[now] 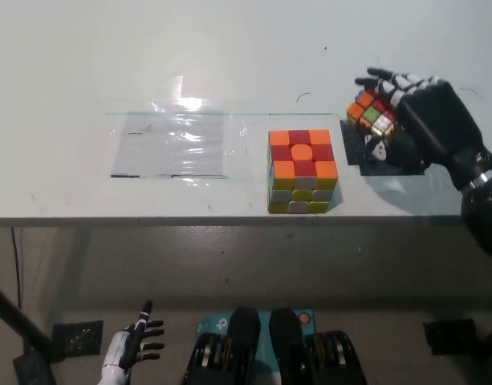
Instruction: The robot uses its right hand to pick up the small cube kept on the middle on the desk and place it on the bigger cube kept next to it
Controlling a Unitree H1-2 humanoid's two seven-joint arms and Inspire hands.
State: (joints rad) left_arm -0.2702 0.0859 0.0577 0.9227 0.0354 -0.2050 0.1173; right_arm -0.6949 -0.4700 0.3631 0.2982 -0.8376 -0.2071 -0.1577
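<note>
My black right hand [418, 120] is shut on the small multicoloured cube [372, 112] and holds it above the desk, over a black square mat [359, 152]. The bigger cube [302, 171], orange and red on top with yellow and white sides, stands on the desk to the left of the hand, near the front edge. A gap separates the two cubes, with the small one higher and to the right. My white left hand [132, 346] rests open at the lower left, below the desk edge.
A clear plastic sheet [172, 144] lies flat on the white desk [229, 56] left of the bigger cube. The desk's front edge runs just below the bigger cube. Black floor markers [75, 337] show below.
</note>
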